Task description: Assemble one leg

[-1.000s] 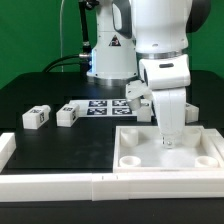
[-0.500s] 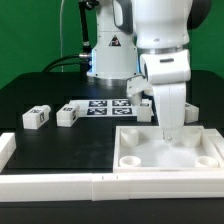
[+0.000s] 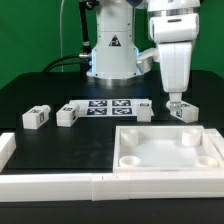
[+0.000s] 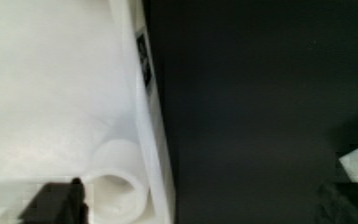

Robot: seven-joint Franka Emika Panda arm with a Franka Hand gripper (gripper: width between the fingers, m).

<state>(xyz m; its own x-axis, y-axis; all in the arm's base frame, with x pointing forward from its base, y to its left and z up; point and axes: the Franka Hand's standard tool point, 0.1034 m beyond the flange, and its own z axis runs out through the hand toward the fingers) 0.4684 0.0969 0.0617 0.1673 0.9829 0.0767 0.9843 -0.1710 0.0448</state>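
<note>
End effector (image 3: pixel 172 98) hangs over the tray's back edge, in front of a leg (image 3: pixel 184 110) by the desk (image 3: pixel 40 95) edge on the exterior view's right, probably to grasp it. It is open

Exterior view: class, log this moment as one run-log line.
tool: above tray's back edge | grip: open | leg: on table near tool, not seated

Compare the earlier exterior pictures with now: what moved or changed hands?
The end effector lifted out of the white tray and swung toward the exterior view's right, now above the tray's back edge, short of a leg behind it. No grasp or release shows. The two legs at that view's left, marker board and tray stayed put.
</note>
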